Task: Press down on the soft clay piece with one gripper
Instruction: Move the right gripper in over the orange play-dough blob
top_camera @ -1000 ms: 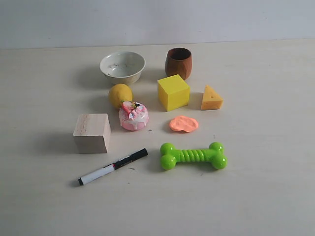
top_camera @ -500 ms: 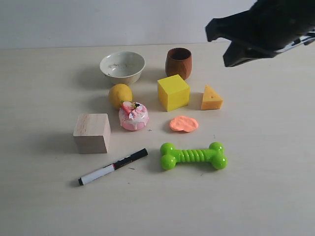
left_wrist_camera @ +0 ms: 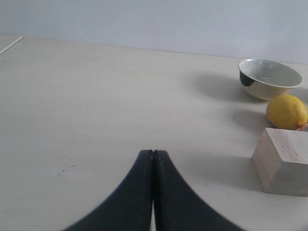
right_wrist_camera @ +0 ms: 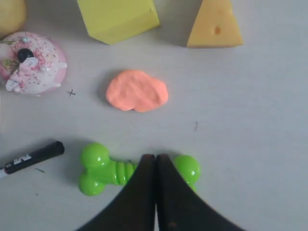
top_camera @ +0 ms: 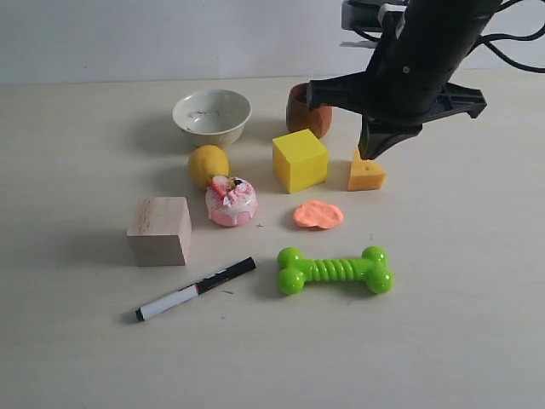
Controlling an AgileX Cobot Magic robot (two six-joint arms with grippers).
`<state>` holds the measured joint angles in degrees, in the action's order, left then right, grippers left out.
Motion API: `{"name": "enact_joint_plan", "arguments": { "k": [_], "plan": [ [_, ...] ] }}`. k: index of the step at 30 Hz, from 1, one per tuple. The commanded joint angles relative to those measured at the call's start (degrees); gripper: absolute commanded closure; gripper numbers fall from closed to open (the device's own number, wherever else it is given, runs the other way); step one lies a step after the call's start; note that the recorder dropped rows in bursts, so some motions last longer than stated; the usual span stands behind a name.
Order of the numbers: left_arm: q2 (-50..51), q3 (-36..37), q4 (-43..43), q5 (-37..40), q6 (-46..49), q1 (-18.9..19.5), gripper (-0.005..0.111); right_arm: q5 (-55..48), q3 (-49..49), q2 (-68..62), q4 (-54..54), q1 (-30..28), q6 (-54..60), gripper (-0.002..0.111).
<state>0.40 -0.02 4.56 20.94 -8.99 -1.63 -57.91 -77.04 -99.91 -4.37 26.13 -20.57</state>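
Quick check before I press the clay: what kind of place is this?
Most likely a robot test bench, not a home: a plain pale table against a blank wall, with unrelated props laid out, like the toy cake, green bone toy and yellow cube.

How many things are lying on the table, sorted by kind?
food items: 3 (lemon, toy cake, cheese wedge)
blocks: 2 (yellow cube, wooden block)
vessels: 2 (bowl, brown cup, partly hidden behind the arm)
soft clay piece: 1
marker: 1
green bone toy: 1
total: 10
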Motion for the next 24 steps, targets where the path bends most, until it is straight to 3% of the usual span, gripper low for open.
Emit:
{"name": "enact_joint_plan", "arguments": {
  "k": [1, 7, 16, 24],
  "plan": [
    [-0.4, 0.0, -0.4, -0.5, -0.1, -0.3, 0.107, 3.6, -0.6, -0.2, 0.0, 0.2, -0.2, 0.108],
    [-0.4, 0.0, -0.4, -0.5, -0.1, -0.3, 0.107, 16.9, -0.6, -0.2, 1.4, 0.2, 3.2, 0.108],
    [-0.4, 0.0, -0.4, -0.5, -0.1, -0.3, 0.107, 16.3, -0.6, -0.2, -7.5, 0.2, 2.4, 0.108],
    [-0.4, 0.0, -0.4, -0.5, -0.1, -0.3, 0.107, 13.7, -0.9, -4.1, -7.7, 0.2, -1.7, 0.108]
  ]
}}
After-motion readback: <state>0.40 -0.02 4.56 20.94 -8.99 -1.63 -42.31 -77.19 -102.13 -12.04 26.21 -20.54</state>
